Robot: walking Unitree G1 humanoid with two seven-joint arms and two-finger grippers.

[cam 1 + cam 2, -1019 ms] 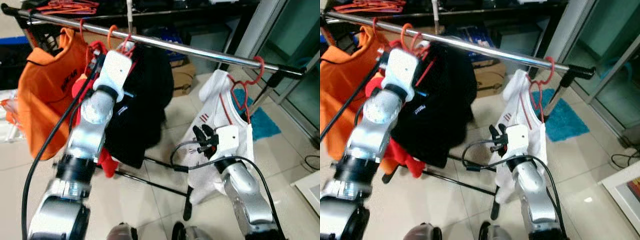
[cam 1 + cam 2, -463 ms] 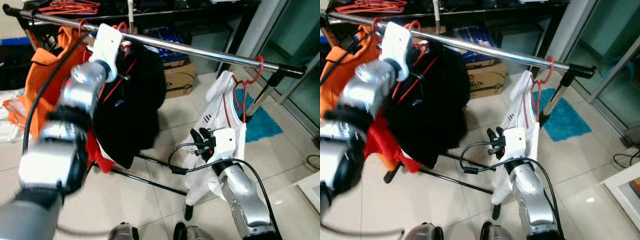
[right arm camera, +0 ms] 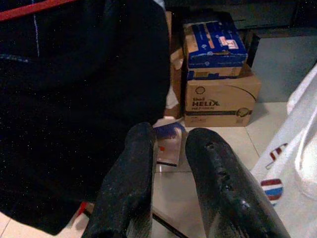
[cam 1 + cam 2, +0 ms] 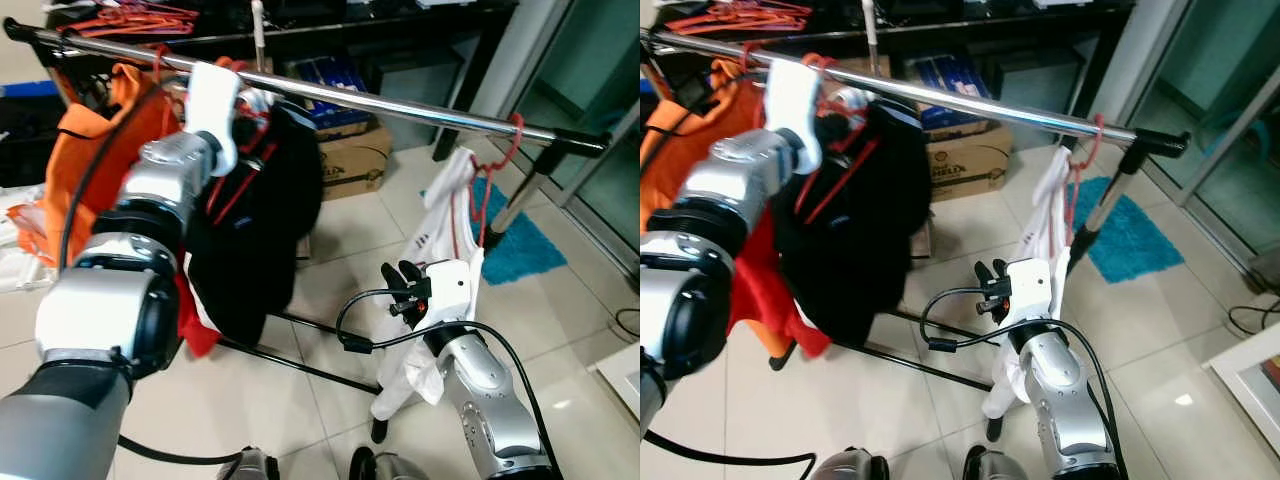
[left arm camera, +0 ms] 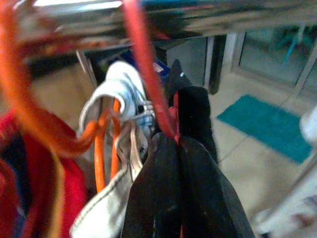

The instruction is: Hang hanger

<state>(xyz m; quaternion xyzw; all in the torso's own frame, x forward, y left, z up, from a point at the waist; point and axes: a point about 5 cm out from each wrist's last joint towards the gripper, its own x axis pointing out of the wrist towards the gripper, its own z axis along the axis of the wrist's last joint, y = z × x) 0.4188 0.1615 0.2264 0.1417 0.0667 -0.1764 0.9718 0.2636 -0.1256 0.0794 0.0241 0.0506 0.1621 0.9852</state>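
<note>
Red hanger (image 5: 148, 84) bearing a black garment (image 4: 262, 225) has its hook at the steel rail (image 4: 400, 103), held up there by the left gripper (image 5: 171, 148), whose fingers pinch its neck. The right gripper (image 3: 171, 168), slightly parted and empty, hangs below the rail beside a white shirt (image 4: 440, 215). Judged next: seat the hook, then let go

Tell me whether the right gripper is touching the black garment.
Apart. In the right wrist view the right gripper has floor and boxes showing between and beyond its fingers, and the black garment hangs further off; the left eye view shows open floor between them.
</note>
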